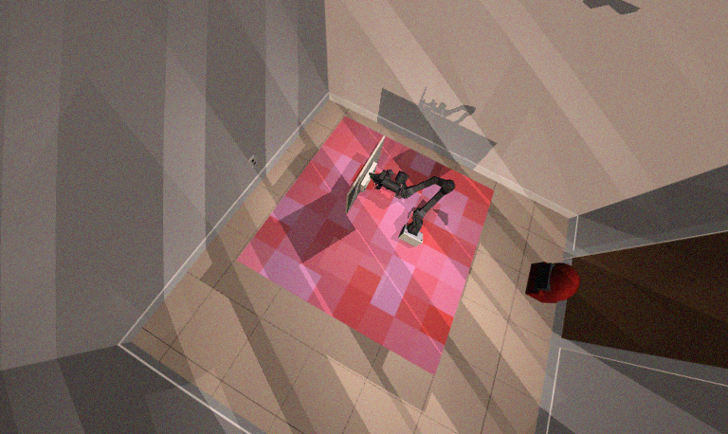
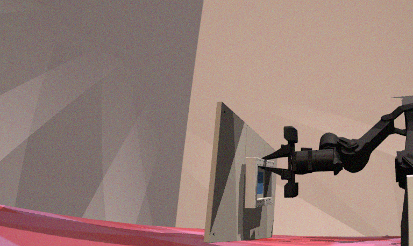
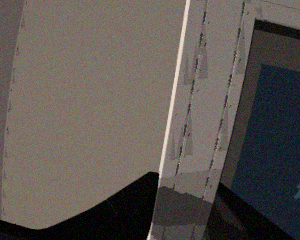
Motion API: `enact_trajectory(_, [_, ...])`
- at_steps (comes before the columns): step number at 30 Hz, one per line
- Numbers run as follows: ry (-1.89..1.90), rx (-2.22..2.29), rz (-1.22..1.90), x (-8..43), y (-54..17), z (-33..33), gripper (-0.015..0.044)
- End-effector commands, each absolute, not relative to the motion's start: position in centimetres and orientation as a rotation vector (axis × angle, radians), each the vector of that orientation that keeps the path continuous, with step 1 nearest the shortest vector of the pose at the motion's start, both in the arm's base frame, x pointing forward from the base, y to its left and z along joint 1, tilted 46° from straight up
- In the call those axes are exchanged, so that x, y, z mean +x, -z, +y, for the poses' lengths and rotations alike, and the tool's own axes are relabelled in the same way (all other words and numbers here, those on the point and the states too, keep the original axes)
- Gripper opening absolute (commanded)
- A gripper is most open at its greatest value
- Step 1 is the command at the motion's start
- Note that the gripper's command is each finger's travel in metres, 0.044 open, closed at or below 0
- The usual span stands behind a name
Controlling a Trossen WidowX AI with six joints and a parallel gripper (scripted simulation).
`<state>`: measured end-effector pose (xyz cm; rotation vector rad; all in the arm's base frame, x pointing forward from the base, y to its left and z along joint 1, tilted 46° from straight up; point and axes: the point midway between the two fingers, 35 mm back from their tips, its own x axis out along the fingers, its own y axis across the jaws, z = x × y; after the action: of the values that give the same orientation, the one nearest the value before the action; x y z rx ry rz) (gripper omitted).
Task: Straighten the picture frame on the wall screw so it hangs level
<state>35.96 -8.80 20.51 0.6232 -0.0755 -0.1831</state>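
Observation:
A small pale picture frame (image 2: 258, 182) with a blue picture hangs on a grey wall panel (image 2: 234, 176) that stands on the red mat. It also shows in the top view (image 1: 368, 175). My gripper (image 2: 264, 163) reaches in from the right and is shut on the frame's top bar, one finger above it and one below. In the wrist view the frame's pale bar (image 3: 190, 127) runs up between my dark fingers, and the blue picture (image 3: 277, 154) lies to its right. The bar looks tilted in that view. The screw and the notched strip are hidden behind the frame.
The wall panel (image 1: 364, 174) stands upright on a red and pink patchwork mat (image 1: 370, 242). My arm's base (image 1: 410, 236) sits on the mat to the right of the panel. A red rounded object (image 1: 553, 281) stands far off by a dark doorway.

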Motion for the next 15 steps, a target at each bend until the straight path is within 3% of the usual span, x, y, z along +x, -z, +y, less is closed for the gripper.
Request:
enact_trajectory(1, [0.174, 0.625, -0.077, 36.00, -20.73, -8.49, 0.0000])
enact_trajectory(15, [0.174, 0.625, -0.077, 36.06, -20.96, -8.17, 0.0000])
